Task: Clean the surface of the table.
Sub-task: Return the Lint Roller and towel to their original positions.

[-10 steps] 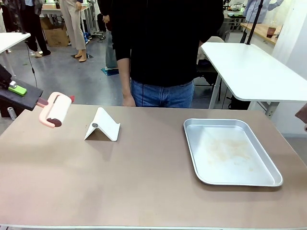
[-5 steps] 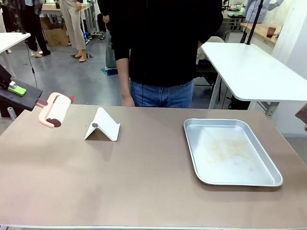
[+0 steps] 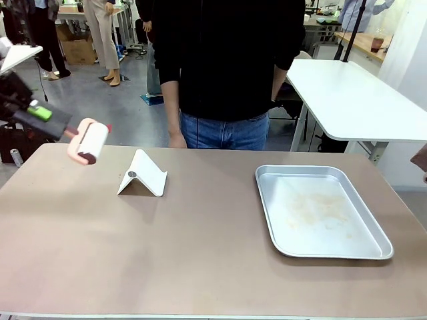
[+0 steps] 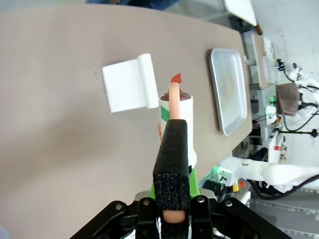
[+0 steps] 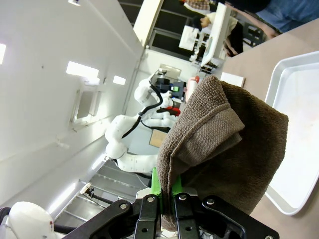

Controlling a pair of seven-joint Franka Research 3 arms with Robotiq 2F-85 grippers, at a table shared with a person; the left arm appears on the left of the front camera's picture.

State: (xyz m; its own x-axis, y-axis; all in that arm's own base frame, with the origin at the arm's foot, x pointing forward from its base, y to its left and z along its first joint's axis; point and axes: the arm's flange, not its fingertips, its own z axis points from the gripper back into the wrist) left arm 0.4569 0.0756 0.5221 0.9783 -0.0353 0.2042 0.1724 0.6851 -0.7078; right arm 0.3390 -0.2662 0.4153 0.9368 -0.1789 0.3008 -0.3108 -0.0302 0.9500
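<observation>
the wide tan bench (image 3: pixel 167 247) spans the foreground, and above its far left corner the left claw (image 4: pixel 172 211), clamped on a pink lint roller (image 3: pixel 90 140), should set the drum flat before stroking, while the right claw (image 5: pixel 167 196) pinches a brown cloth (image 5: pixel 224 144).

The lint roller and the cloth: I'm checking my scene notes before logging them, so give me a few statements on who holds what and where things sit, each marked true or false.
1. The left gripper has its jaws shut on the lint roller. True.
2. The lint roller is pressed flat against the table. False: it is held in the air above the table's far left corner.
3. The right gripper holds a brown cloth. True.
4. The white folded stand lies inside the metal tray. False: it stands on the table, left of the tray.
5. The tray holds a sponge. False: it shows only faint brownish smears.
</observation>
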